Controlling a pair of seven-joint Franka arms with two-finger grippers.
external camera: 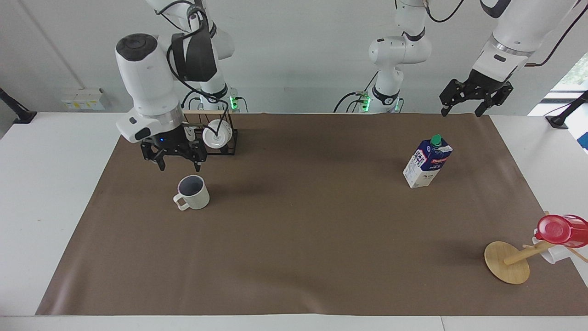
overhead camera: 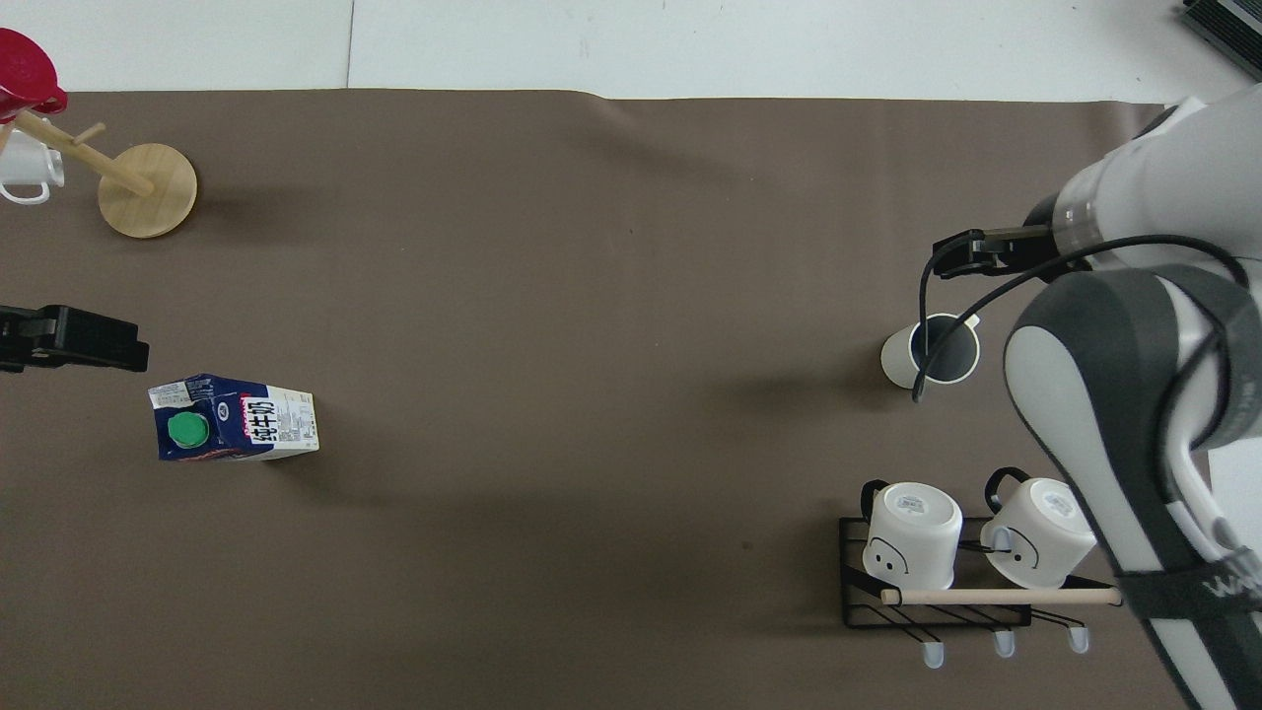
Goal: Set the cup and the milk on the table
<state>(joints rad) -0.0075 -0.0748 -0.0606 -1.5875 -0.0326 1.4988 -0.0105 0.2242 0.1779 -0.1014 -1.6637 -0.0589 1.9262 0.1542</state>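
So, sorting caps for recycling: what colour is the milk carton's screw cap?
Green. The milk carton's cap shows best in the overhead view.

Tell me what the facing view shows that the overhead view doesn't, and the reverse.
Only the facing view shows both arm bases; both views show the open right gripper hanging above the brown mat, short of the cream ribbed mug, plus the open left gripper waiting raised.

Only the overhead view shows the smiley faces on the two glossy white mugs on the black wire rack.

Both show the blue-and-white milk carton upright and the wooden mug tree standing.
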